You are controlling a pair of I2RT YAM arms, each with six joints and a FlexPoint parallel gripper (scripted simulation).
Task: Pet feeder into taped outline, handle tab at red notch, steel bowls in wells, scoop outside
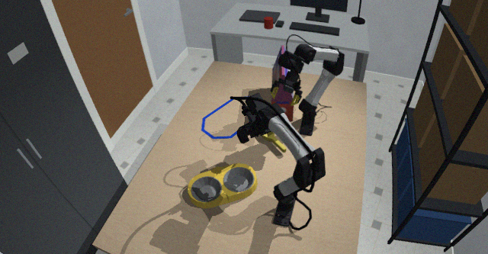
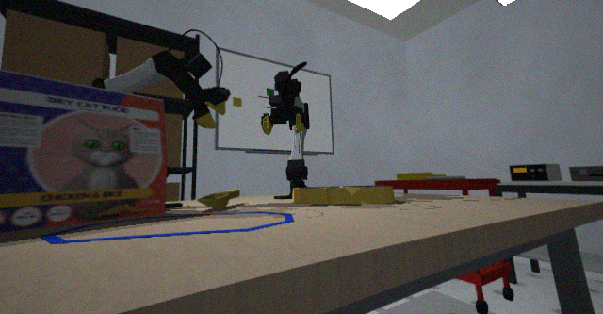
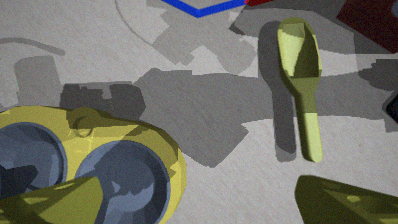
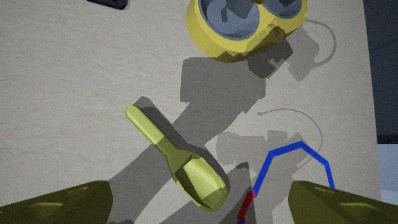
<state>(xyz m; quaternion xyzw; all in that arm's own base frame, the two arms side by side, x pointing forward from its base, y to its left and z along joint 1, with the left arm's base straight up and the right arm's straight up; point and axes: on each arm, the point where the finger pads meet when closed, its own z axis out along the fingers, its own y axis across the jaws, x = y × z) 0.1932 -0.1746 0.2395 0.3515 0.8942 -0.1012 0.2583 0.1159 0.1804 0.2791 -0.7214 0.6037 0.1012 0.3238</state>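
The yellow pet feeder (image 1: pixel 229 202) (image 2: pixel 344 195) (image 3: pixel 180 170) (image 4: pixel 197 35) stands on the table, outside the blue taped outline (image 1: pixel 203 124) (image 2: pixel 287 218) (image 3: pixel 198 13) (image 4: pixel 300 145). Two steel bowls (image 1: pixel 206 189) (image 1: pixel 239 179) sit in its wells and look level. Its handle tab (image 3: pixel 82 125) is on the side towards the outline. The red notch (image 4: pixel 247 205) is at the outline's edge. The yellow scoop (image 1: pixel 280 145) (image 2: pixel 219 201) (image 3: pixel 312 135) (image 4: pixel 170 152) rests on the table outside the outline, its handle tilted up. My left gripper (image 2: pixel 283 127) (image 3: pixel 197 185) is open above the table near the feeder. My right gripper (image 1: pixel 285 98) (image 2: pixel 213 117) (image 4: pixel 200 190) is open above the scoop.
A cat food box (image 1: pixel 287 112) (image 2: pixel 113 156) (image 3: pixel 372 25) stands upright close by the outline, beside the right arm. The right arm's base (image 1: pixel 306 126) and the left arm's base (image 1: pixel 283 215) are on the same side of the table. The left forearm reaches over the area by the scoop.
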